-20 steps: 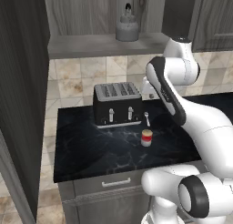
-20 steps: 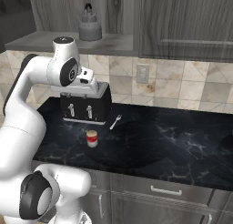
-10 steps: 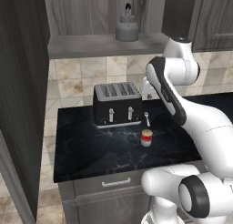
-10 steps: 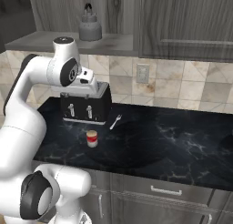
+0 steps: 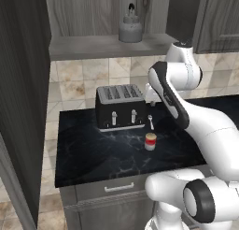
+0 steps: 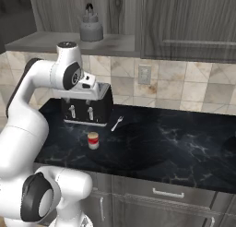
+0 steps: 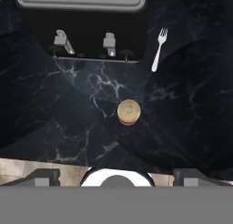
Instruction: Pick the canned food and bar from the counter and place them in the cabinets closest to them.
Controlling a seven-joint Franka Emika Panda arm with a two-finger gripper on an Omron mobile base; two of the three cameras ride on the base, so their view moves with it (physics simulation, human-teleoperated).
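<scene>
Left base view: the canned food (image 5: 150, 141) stands upright on the dark surface (image 5: 93, 154), roughly midway between back and front edges, just in front of the toaster (image 5: 119, 106) and a fork (image 5: 151, 122). It is a short tin, red body, tan top, whitish base.

Right base view: the tin (image 6: 93, 140) sits apart from the toaster (image 6: 87, 106). The open cabinet shelf (image 6: 69, 41) above carries a kettle (image 6: 91, 26).

Hand view: I look straight down on the tin (image 7: 129, 111). My jaws (image 7: 116, 177) stand wide apart, holding nothing. Risk, as I judge it: an off-centre descent would tip the small tin or push it toward the fork (image 7: 157, 49).
</scene>
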